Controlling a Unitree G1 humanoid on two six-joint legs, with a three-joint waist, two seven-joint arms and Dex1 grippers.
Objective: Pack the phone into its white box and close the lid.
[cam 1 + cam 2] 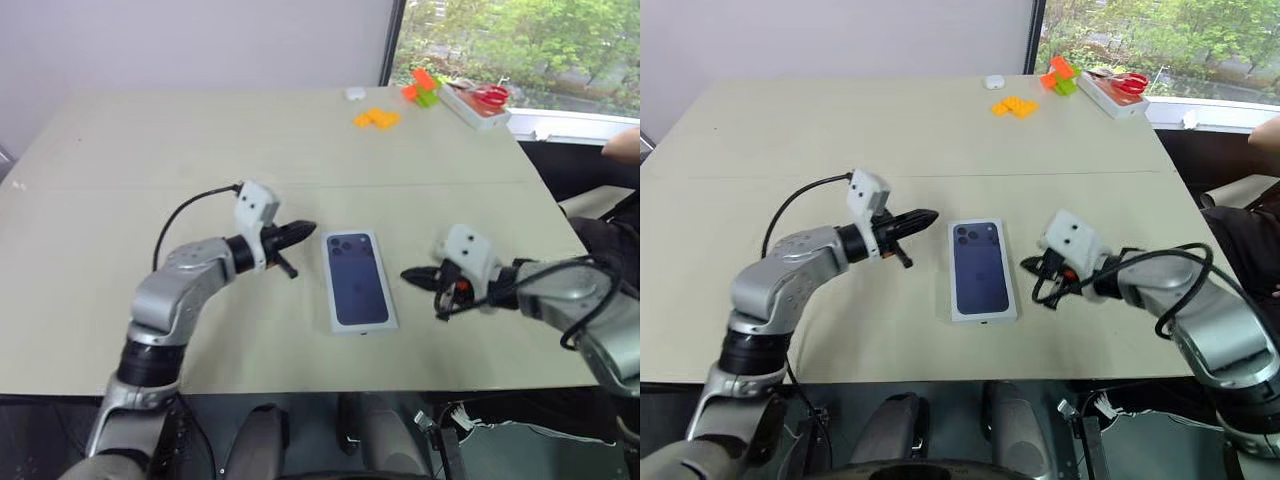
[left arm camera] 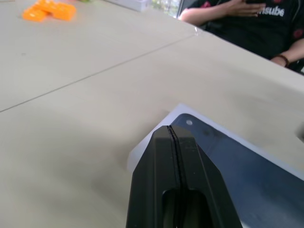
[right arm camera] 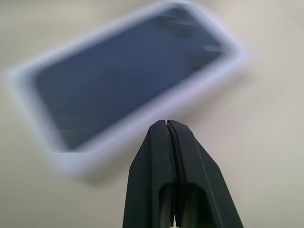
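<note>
I see the white rectangular box with the dark-blue phone picture on its top face lying flat on the pale beige bench, lengthwise away from me; whether that top face is the lid closed over the tray or the phone itself lying in the tray, I cannot tell, and I see no separate phone or loose lid near it. My left pincer, two black fingers pressed tight together with nothing between them, hangs just beside the box's far left corner, tip aimed at that corner but apart from it; the left wrist view shows the closed tip over the bench at the edge of the box. My right pincer is also shut and empty, on the box's right side, pointing toward its long edge with bare bench between them; in the right wrist view the joined tips sit short of the box. Well beyond the box, toward the window, lie flat orange blocks, an orange and green piece, a small white object and a white tray with red-handled scissors. A seated person in a dark shirt is past the box on its right side.
</note>
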